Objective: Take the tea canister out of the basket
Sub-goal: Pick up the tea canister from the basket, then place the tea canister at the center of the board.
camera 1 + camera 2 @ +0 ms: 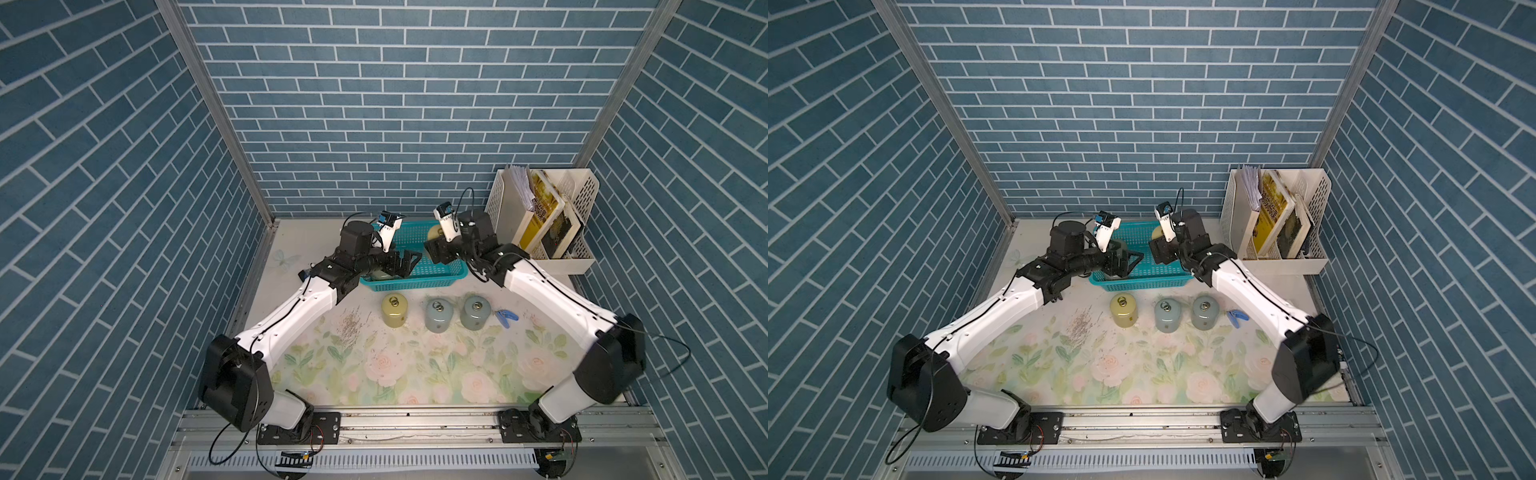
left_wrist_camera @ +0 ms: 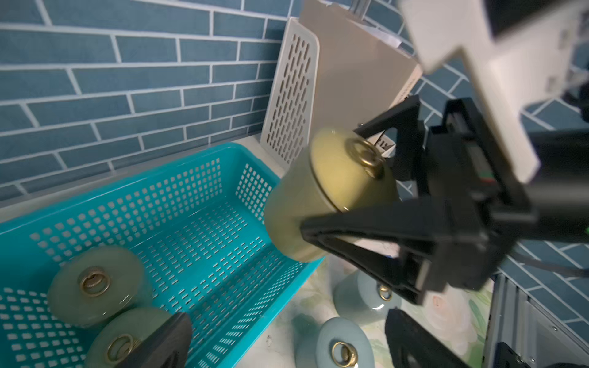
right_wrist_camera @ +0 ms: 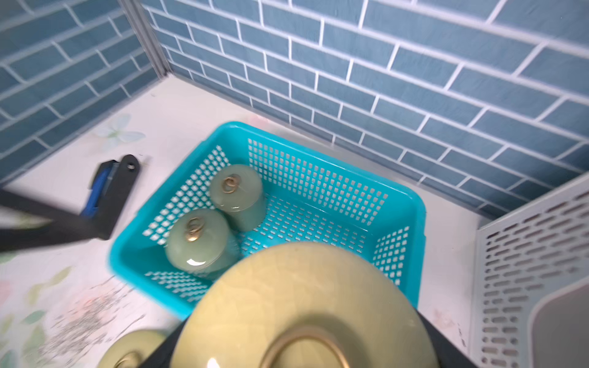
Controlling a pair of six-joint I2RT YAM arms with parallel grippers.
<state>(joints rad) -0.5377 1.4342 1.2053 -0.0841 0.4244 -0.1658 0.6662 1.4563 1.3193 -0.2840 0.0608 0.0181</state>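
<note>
— Right gripper (image 2: 331, 181)?
— Clamped on the yellow tea canister (image 2: 293, 204), tilted, above the basket (image 2: 204, 153) at its end beside the file rack (image 2: 290, 95).
— Left gripper (image 1: 409, 264)?
— Spread over two green canisters (image 3: 199, 242) inside. A row of three canisters (image 1: 439, 314) stands before the basket.

Six ring-lidded ceramic tea canisters (image 2: 318, 204): two yellow-olive ones (image 1: 394, 311), two pale green ones (image 3: 237, 197), two blue-grey ones (image 1: 439, 318). One teal perforated plastic basket (image 1: 419, 284). One white perforated file rack (image 1: 577, 264).

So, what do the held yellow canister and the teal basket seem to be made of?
The yellow canister: probably glazed ceramic, glossy with fine crackle lines; its ring looks brass. The basket: moulded plastic, smooth, uniformly perforated.
</note>
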